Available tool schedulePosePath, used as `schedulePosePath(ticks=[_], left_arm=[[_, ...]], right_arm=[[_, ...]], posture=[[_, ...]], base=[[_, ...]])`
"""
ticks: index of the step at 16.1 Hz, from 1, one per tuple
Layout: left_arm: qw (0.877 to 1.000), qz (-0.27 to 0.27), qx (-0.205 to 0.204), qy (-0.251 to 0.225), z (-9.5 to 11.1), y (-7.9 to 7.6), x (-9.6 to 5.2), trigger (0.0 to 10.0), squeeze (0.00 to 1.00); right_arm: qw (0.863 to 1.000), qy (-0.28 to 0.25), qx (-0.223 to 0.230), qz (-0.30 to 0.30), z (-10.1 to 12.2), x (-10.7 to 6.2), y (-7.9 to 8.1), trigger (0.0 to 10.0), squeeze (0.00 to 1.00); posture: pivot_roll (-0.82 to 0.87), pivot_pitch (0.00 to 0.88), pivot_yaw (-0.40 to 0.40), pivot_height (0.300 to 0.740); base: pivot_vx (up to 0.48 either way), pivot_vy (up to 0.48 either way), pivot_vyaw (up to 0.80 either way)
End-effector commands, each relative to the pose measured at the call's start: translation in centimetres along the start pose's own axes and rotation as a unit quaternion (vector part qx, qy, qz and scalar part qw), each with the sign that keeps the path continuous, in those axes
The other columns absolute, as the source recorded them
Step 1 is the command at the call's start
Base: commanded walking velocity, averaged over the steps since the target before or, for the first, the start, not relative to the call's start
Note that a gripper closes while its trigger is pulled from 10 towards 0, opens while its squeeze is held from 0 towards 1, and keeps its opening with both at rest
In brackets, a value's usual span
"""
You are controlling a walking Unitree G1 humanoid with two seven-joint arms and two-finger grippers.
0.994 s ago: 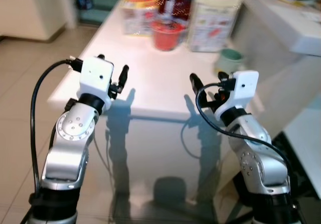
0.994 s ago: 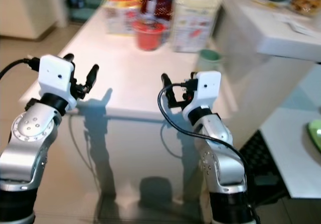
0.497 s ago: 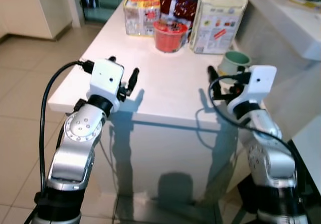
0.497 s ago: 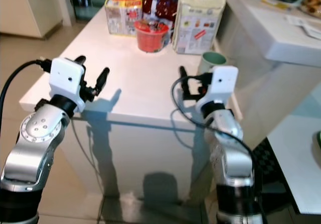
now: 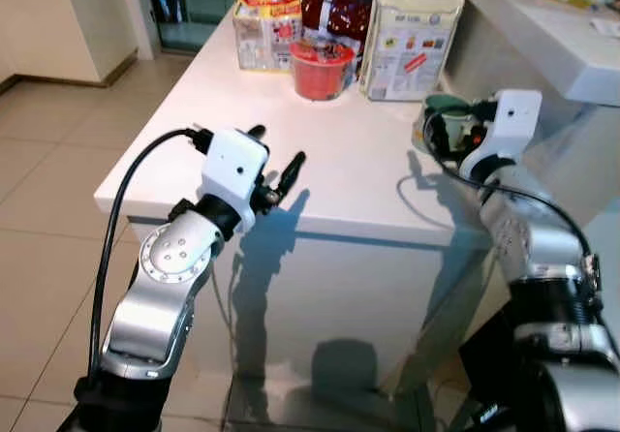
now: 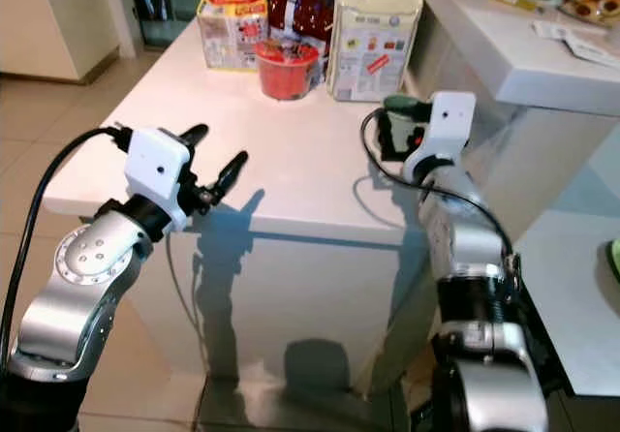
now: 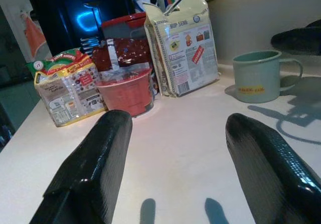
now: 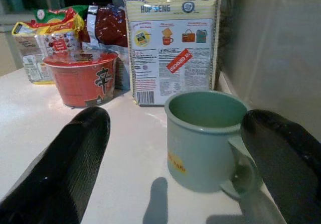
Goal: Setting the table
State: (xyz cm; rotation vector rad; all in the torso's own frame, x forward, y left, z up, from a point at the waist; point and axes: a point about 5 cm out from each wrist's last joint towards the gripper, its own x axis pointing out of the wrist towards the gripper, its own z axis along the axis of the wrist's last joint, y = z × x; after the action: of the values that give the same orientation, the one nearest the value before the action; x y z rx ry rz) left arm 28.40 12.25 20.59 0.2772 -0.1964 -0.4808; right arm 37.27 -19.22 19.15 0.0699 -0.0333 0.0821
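the right gripper (image 8: 175, 148) has moved up to the green enamel mug (image 8: 203, 138), textured black fingers spread either side on the glossy white surface (image 5: 329, 132). left gripper (image 7: 175, 153) hovers open nearby.

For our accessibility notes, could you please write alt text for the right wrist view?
A green mug stands upright on the white table, framed between the right gripper's two open black fingers, its handle toward one finger. Behind it stand a pale bag and a red noodle cup, with more packets further back.
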Motion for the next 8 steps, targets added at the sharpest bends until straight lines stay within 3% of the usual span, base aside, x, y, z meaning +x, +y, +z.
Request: schedulePosePath(ticks=[1,3,4,5,8], left_arm=[[1.000,-0.014,0.002,-0.006,0.4,-0.2,0.0,10.0,0.00],[1.000,-0.016,0.002,-0.005,0.4,-0.2,-0.1,10.0,0.00],[1.000,-0.017,0.003,-0.005,0.5,-0.2,-0.2,10.0,0.00],[1.000,-0.018,0.003,-0.004,0.5,-0.2,-0.2,10.0,0.00],[1.000,-0.021,0.003,-0.001,0.5,-0.4,-0.5,10.0,0.00]], right_arm=[[1.000,0.006,0.008,-0.005,0.1,0.8,-0.8,10.0,1.00],[1.000,0.014,0.000,-0.013,0.3,1.5,-1.2,10.0,1.00],[1.000,0.013,-0.006,-0.008,0.6,2.0,-1.1,10.0,0.57],[1.000,0.013,-0.012,-0.007,0.9,2.5,-1.0,10.0,0.00],[0.999,0.001,-0.021,-0.039,1.8,3.2,-1.6,10.0,0.00]], posture=[[0.00,0.000,-0.051,0.740],[0.00,0.000,-0.050,0.740],[0.01,0.000,-0.053,0.740],[0.01,0.000,-0.055,0.740],[0.01,0.000,-0.060,0.740]], base=[[0.000,0.000,0.00],[0.000,0.000,0.00],[0.000,0.000,0.00],[0.000,0.000,0.00],[0.000,0.000,0.00]])
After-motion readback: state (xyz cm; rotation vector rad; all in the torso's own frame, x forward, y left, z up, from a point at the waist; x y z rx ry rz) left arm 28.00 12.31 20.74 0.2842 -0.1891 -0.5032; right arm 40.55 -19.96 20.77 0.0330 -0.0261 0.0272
